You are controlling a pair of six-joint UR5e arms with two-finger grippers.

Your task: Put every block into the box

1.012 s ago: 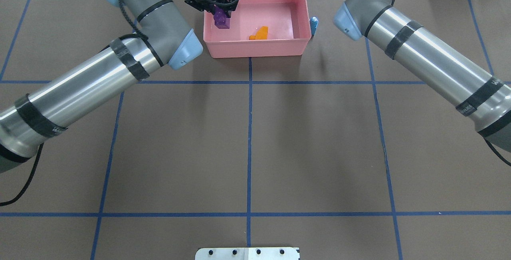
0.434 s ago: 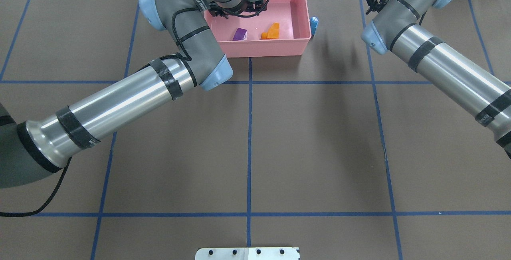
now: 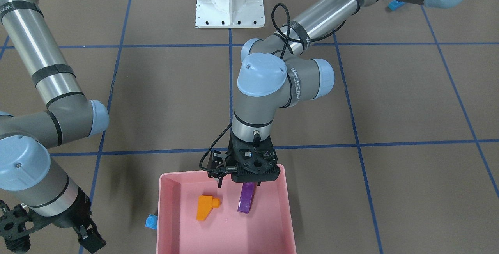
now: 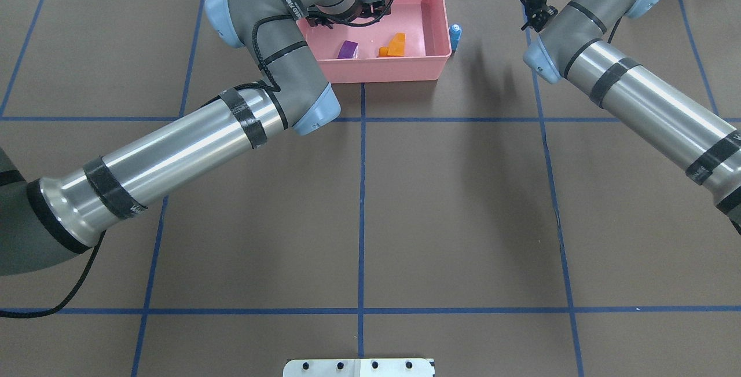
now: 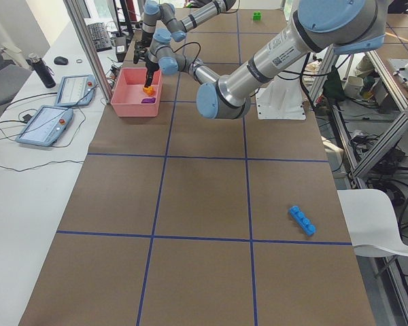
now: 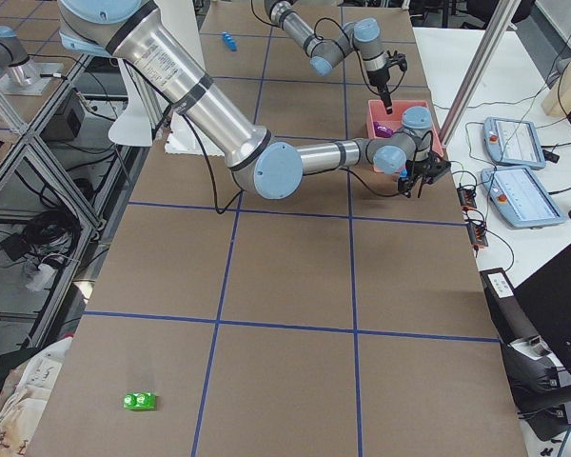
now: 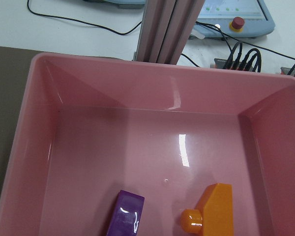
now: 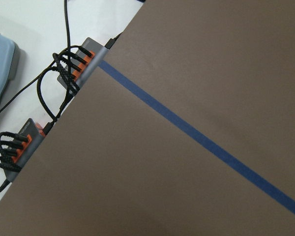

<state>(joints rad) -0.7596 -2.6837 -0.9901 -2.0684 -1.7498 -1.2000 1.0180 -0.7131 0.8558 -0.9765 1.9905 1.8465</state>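
Observation:
The pink box (image 4: 376,71) stands at the table's far edge. A purple block (image 4: 347,49) and an orange block (image 4: 395,45) lie inside it; both also show in the left wrist view, purple (image 7: 126,215) and orange (image 7: 215,206). My left gripper (image 3: 238,183) hangs open and empty just above the purple block (image 3: 246,199). A small light blue block (image 4: 455,32) stands outside the box's right wall. My right gripper (image 3: 87,240) hovers near the table's far edge, right of that block, and looks open and empty. A long blue block (image 5: 302,220) and a green block (image 6: 140,401) lie far off.
The white robot base (image 3: 229,0) is at the near edge. Teach pendants (image 6: 514,143) and cables (image 8: 64,69) lie on the white bench just past the box. Blue tape lines (image 4: 362,191) grid the brown tabletop.
My left gripper let go of the purple block, which now lies in the box, and the arm swung right. My right gripper moved right, away from the box.

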